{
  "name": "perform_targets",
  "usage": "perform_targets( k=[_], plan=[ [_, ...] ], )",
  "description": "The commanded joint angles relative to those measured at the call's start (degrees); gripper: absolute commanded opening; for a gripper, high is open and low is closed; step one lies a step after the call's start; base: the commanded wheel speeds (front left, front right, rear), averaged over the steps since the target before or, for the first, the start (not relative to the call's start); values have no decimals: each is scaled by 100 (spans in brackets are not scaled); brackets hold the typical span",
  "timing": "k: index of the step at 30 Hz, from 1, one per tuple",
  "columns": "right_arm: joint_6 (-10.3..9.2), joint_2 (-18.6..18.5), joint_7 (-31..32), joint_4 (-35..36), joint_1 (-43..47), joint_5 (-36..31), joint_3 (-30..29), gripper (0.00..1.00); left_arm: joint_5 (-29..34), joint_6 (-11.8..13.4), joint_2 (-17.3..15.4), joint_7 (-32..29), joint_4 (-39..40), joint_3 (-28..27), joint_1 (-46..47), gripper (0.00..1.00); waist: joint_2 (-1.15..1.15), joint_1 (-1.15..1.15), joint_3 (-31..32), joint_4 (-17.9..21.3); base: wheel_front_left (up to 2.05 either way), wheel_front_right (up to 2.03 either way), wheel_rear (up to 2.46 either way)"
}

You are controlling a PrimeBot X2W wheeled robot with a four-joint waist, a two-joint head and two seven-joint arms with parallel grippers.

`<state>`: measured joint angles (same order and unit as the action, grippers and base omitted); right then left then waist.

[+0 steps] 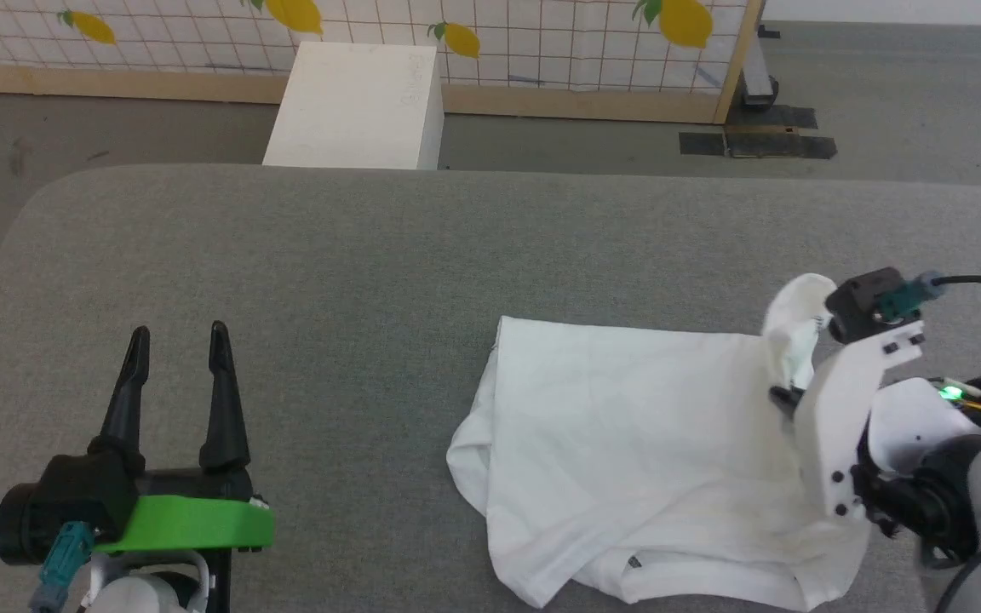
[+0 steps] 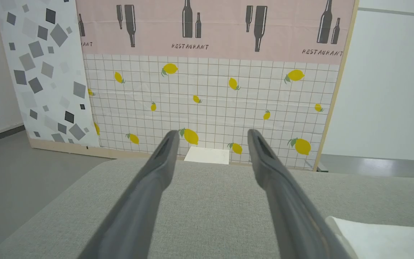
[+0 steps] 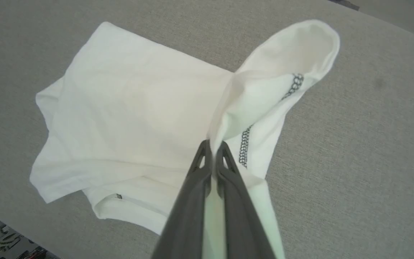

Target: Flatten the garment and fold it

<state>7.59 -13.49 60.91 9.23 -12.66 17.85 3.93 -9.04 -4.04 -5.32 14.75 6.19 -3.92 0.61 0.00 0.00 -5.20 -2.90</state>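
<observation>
White thin garment (image 1: 627, 443) lies crumpled at the right of the grey fabric surface (image 1: 329, 255), one sleeve lifted and pinched between the pressed-together fingers of the right gripper (image 3: 213, 144). Well apart at the left, the left gripper (image 1: 180, 336) hovers spread wide, holding nothing.

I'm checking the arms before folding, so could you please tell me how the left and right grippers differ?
The left gripper is open and empty; the right gripper is shut on the garment. The left gripper sits over bare grey surface; the right gripper holds a fold raised at the garment's edge. Both have two long dark fingers.
</observation>
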Motion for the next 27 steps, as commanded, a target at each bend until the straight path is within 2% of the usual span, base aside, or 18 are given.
perform_targets(
  k=[1,7,13,20,27],
  plan=[
    [-10,127,-100,-37,-101,39,108,0,31,-42,34,25,-8,12,-40,100,0,0,-5,-100,0,0,0],
    [-10,651,-518,-667,-507,35,656,0,46,-125,84,25,-39,8,10,100,0,0,-123,-377,0,0,0],
    [-10,962,-1060,-1571,-933,-74,842,0,44,-203,131,25,-146,154,93,100,0,0,-324,-752,0,0,0],
    [-10,1051,-1429,-2332,-1341,-8,1304,0,-2,-243,184,25,-235,212,203,100,0,0,-544,-1079,0,0,0],
    [-10,1059,-1735,-2971,-1554,219,1741,2,-4,-271,213,25,-301,202,232,100,0,0,-567,-1145,0,0,0]
  ],
)
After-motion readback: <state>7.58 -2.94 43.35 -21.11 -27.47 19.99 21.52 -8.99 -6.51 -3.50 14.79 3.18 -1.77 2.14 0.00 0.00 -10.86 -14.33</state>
